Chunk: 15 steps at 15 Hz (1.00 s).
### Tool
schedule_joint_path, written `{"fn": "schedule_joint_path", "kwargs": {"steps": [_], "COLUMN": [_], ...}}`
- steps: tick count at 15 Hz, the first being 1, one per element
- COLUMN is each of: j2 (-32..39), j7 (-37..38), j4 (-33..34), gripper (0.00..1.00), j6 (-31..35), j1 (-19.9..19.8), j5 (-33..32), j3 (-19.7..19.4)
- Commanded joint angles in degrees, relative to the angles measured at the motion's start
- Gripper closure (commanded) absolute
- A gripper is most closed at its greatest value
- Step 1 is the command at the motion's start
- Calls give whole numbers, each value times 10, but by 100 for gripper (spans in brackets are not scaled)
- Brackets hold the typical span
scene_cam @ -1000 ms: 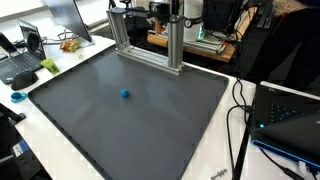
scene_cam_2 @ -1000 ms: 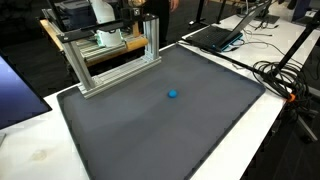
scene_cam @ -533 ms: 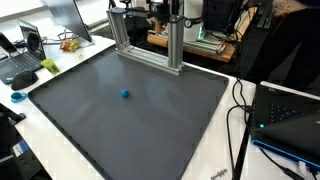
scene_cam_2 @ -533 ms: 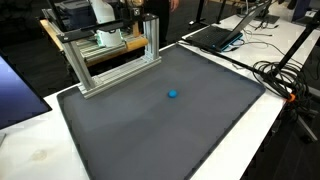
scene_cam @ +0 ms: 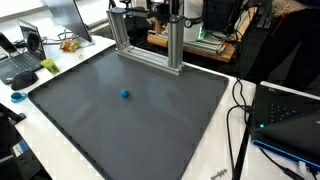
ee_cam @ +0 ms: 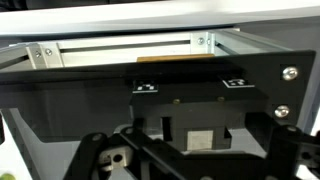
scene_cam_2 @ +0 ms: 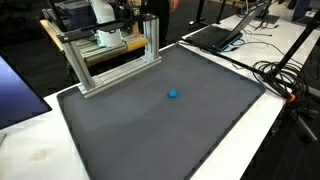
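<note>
Gripper (ee_cam: 190,160) is seen in the wrist view and partly in both exterior views: fingers spread fully apart, nothing held. It is faced closely by the aluminium frame (ee_cam: 110,28) and a black panel (ee_cam: 190,70). The blue ball (scene_cam: 125,95) is shown in both exterior views near the middle of the grey mat (scene_cam: 170,125), well apart from the frame.

No legible writing in any view
Two small black-and-white tags (ee_cam: 147,86) on the dark panel (ee_cam: 80,98) in the wrist view; patterns only, unreadable
</note>
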Motion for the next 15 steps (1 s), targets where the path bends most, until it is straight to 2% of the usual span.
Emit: {"fn": "schedule_joint_path", "kwargs": {"steps": [1, 10, 15], "j2": [-13, -9, -4], "j7": [-27, -45, -36], "j4": [-11, -2, 0], "gripper": [0, 0, 0], "j6": [-1, -29, -24], "j1": [3, 3, 1], "j5": [5, -1, -3], "j3": [-7, -4, 1]}}
